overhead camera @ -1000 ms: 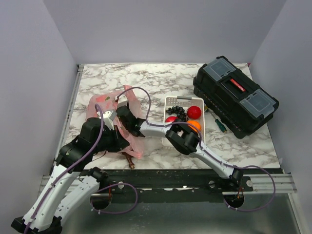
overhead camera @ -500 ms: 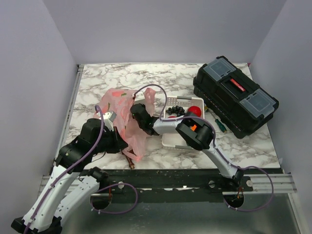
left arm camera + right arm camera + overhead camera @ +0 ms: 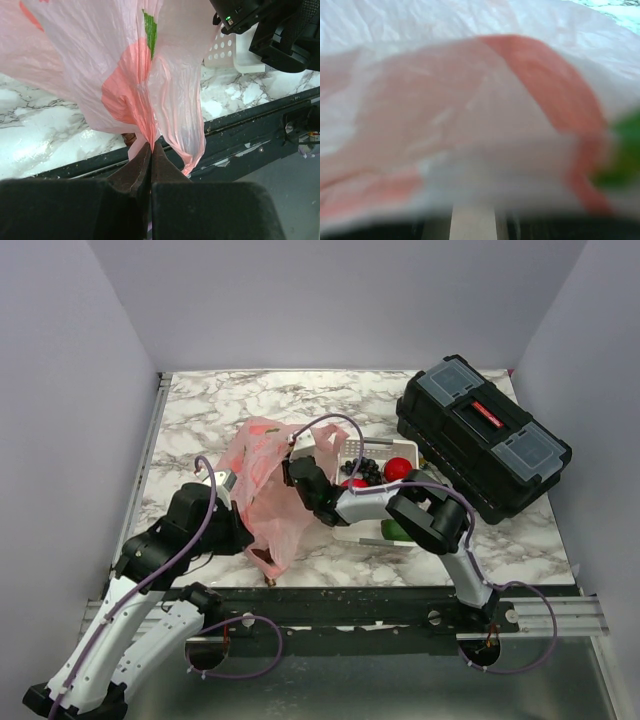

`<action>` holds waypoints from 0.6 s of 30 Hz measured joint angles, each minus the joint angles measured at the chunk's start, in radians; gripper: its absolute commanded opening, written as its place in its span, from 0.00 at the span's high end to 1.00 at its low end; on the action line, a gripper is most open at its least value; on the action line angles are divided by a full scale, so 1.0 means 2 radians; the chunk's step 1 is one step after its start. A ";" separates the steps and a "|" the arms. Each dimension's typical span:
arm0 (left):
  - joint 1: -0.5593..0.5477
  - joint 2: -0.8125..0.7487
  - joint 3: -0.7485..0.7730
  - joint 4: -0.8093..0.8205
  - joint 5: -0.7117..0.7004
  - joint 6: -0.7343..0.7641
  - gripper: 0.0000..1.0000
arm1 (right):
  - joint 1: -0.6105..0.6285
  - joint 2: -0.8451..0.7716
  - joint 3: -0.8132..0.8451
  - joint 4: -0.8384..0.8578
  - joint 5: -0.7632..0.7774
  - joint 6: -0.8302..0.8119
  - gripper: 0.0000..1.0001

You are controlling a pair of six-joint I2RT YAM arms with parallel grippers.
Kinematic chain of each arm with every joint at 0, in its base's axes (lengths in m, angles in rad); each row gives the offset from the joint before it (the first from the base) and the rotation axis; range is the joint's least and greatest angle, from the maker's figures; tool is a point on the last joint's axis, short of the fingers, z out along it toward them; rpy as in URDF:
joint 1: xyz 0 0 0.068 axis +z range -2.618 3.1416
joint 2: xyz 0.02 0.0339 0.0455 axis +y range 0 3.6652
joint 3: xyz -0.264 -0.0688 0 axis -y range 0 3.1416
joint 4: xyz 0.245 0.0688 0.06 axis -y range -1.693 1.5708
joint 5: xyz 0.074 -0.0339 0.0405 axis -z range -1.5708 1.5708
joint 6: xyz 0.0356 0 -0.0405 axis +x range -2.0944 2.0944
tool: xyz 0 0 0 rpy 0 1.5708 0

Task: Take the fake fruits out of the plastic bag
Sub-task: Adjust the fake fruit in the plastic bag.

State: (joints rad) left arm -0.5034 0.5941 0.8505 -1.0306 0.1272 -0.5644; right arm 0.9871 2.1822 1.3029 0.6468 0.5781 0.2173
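The pink plastic bag [image 3: 262, 475] hangs lifted off the table between my two arms. My left gripper [image 3: 245, 535] is shut on a gathered fold near the bag's bottom, seen in the left wrist view [image 3: 150, 145] with pink film [image 3: 125, 75] rising from the jaws. My right gripper [image 3: 296, 476] is at the bag's right side; bag film [image 3: 470, 100] fills its view and hides the fingers. In the white tray [image 3: 352, 533] lie a black grape bunch [image 3: 365, 469], a red apple [image 3: 400, 468], another red fruit [image 3: 351, 483] and a green fruit [image 3: 397, 531].
A black toolbox [image 3: 482, 435] stands at the right back, with a green-handled screwdriver [image 3: 452, 496] beside it. A small brown object [image 3: 266, 568] lies under the bag at the table's front edge. The black front rail [image 3: 250, 130] runs just below.
My right gripper has moved right, from inside the bag to its right edge near the tray. The bag has been pulled up and rightward with it. My left gripper has kept its hold.
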 measured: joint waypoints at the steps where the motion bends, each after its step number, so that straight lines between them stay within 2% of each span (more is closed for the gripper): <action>1: 0.000 0.001 0.002 -0.003 0.000 0.002 1.00 | 0.000 -0.001 -0.005 0.002 0.000 0.002 0.56; 6: 0.000 0.005 0.016 -0.010 -0.001 0.011 1.00 | 0.000 -0.008 -0.026 0.001 -0.004 0.019 0.37; 7: 0.000 0.005 0.018 -0.010 -0.001 0.012 0.95 | 0.000 -0.008 -0.027 0.001 -0.008 0.023 0.35; 8: 0.000 0.005 0.018 -0.010 -0.001 0.014 0.89 | 0.000 -0.008 -0.027 0.001 -0.012 0.025 0.33; 11: 0.000 0.010 0.020 -0.011 0.003 0.020 0.53 | 0.000 -0.009 -0.027 0.001 -0.020 0.034 0.27; 13: 0.000 0.017 0.031 -0.013 0.010 0.027 0.34 | 0.000 -0.009 -0.027 0.001 -0.024 0.040 0.23; 15: 0.000 0.020 0.051 -0.010 0.014 0.031 0.26 | 0.000 -0.009 -0.027 0.000 -0.027 0.045 0.18; 18: 0.000 0.020 0.088 0.002 0.011 0.034 0.17 | 0.000 -0.015 -0.027 -0.002 -0.030 0.049 0.10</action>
State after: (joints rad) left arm -0.5034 0.6342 1.0267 -1.0264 0.1486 -0.4965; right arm 0.9871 2.1517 1.2488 0.6418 0.5186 0.3149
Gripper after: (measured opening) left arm 0.736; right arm 0.838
